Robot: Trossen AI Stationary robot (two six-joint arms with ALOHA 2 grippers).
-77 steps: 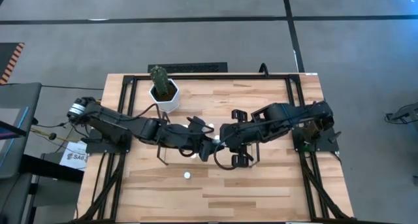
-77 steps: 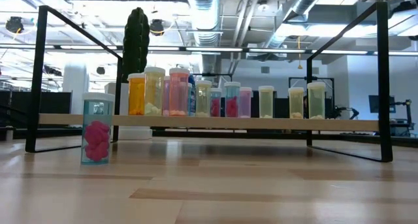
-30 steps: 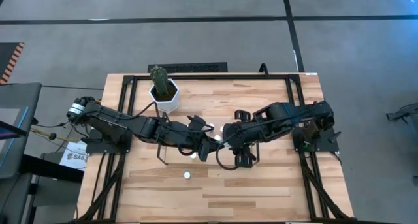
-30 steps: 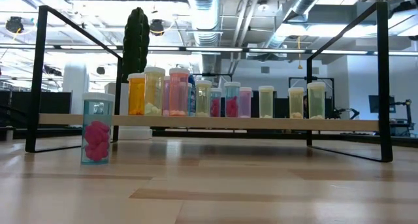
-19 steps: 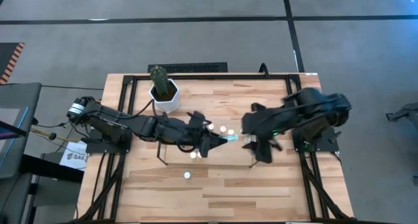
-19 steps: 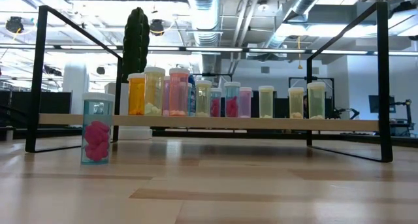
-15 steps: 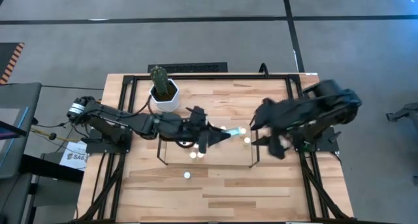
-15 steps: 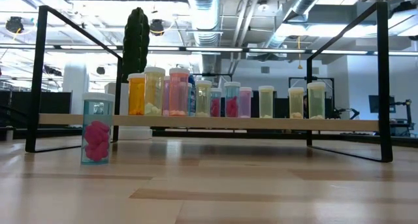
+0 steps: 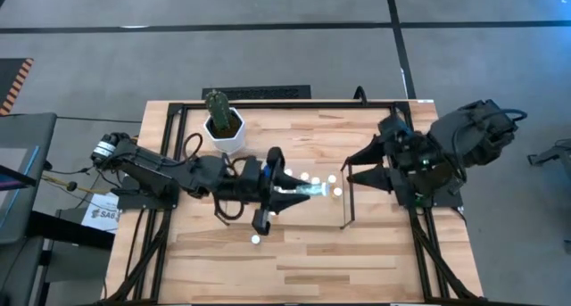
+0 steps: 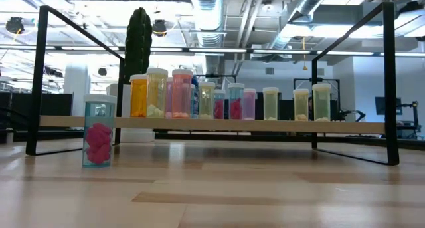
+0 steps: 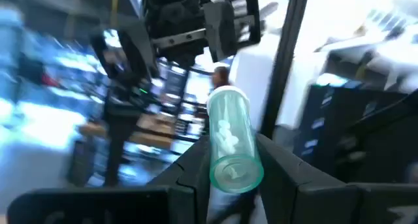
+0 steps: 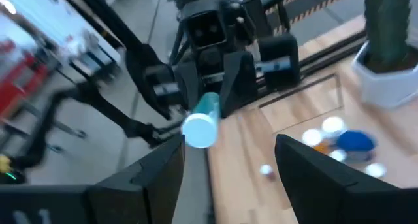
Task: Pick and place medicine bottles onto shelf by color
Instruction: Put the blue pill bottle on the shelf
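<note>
Over the middle of the shelf (image 9: 284, 219), the left gripper (image 9: 287, 191) is clamped on a teal-green bottle (image 9: 306, 190) with white pills, holding it on its side with the white cap toward the right arm. The right gripper (image 9: 357, 169) hangs near the table's (image 9: 357, 252) right edge, fingers spread wide and holding nothing. More bottles (image 10: 229, 101) stand in a row along the shelf, and one with pink pills (image 10: 99, 130) stands alone on the table by the front edge. A cactus pot (image 9: 224, 128) sits near the back left corner.
</note>
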